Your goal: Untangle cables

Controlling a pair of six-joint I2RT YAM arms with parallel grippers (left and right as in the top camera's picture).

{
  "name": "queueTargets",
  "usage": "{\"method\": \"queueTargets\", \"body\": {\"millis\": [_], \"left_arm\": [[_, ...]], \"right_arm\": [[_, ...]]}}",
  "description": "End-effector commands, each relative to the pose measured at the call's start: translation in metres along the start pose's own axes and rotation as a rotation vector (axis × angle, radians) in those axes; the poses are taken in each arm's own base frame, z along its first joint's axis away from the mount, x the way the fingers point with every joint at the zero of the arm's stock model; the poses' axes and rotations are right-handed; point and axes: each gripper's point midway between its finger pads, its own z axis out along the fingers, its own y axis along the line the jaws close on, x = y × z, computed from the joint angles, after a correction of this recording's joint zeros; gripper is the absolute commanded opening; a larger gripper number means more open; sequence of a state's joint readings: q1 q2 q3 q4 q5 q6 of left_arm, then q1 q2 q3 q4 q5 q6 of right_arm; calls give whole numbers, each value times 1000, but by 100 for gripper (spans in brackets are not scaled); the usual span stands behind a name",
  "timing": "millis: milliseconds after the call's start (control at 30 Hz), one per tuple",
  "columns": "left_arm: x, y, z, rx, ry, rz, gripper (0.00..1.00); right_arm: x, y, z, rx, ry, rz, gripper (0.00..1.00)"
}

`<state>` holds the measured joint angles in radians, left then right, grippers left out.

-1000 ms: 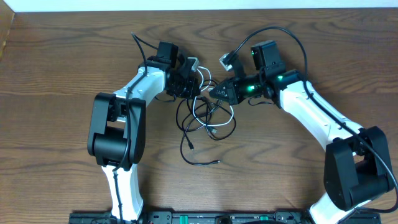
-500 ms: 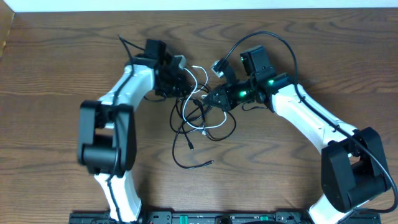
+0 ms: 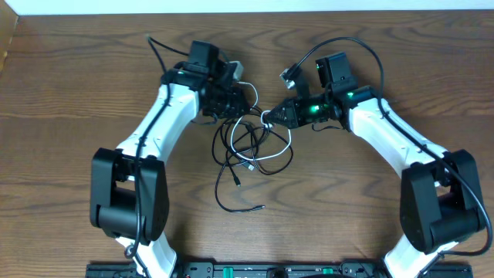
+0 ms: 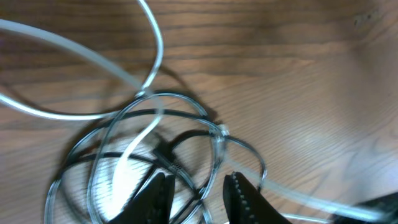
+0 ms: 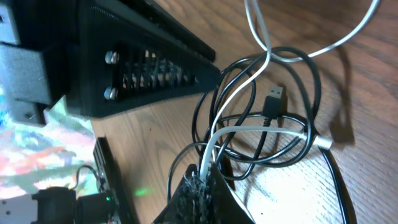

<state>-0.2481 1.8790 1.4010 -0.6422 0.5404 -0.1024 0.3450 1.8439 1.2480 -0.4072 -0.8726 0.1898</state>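
Overhead: right gripper (image 3: pixel 271 117) clamps the white cable (image 5: pixel 260 37) amid the tangled black cable (image 5: pixel 273 98). Left gripper (image 4: pixel 197 183) has its jaws narrowly apart.

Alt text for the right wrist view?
The right tool is shut on the white cable, which runs up from it across loops of black cable with a USB plug, on a wooden table. A black housing fills the upper left.

Surface (image 3: pixel 77 85): dark brown wood, grain running left to right, fills nearly whole overhead view. Pale white strip (image 3: pixel 231 5) along far edge. Black rail (image 3: pixel 270 271) along near edge. Light even, shadows soft. Faint glare on wood in left wrist view.
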Motion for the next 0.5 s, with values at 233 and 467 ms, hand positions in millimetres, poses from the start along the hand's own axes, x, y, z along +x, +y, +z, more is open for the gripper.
{"method": "queueTargets", "body": {"millis": [233, 467], "left_arm": [[9, 3, 47, 16, 76, -281, 43], [13, 5, 63, 32, 101, -299, 44]], "right_arm": [[16, 19, 2, -153, 46, -202, 1], [21, 35, -1, -254, 48, -277, 1]]}}
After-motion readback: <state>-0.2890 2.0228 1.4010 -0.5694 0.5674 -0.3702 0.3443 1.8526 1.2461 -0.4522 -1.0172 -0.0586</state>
